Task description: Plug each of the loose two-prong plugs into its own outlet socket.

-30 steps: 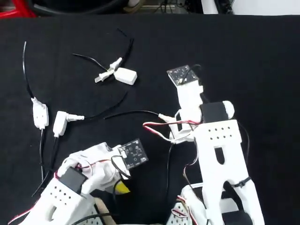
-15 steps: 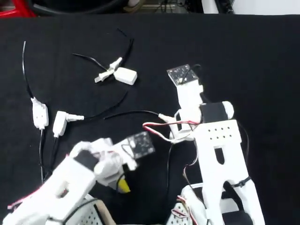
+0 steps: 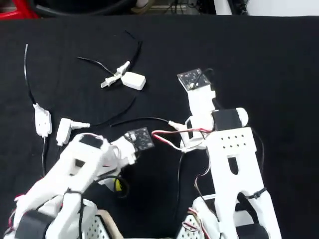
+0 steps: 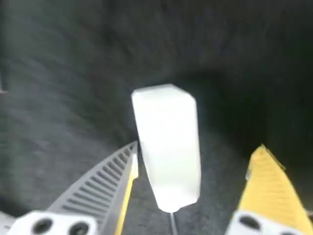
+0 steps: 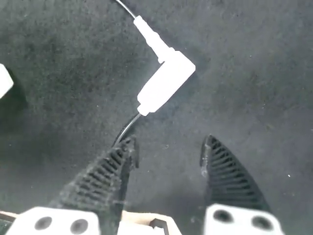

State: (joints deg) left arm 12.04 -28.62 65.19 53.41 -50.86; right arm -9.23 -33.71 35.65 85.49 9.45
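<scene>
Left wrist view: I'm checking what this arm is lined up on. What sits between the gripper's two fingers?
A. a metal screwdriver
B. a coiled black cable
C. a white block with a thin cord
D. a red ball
C: a white block with a thin cord at its end sits between the spread fingers of the left gripper, over the black cloth.

Your table point(image 3: 279, 74) is draped in black cloth. Toward the far side, left of centre, a two-prong plug point(image 3: 112, 77) lies just beside a white socket block point(image 3: 133, 80). At the left edge, a straight white connector point(image 3: 43, 122) and an angled white connector point(image 3: 64, 130) lie side by side, with thin black cords point(image 3: 124, 112) trailing across the cloth.
</scene>
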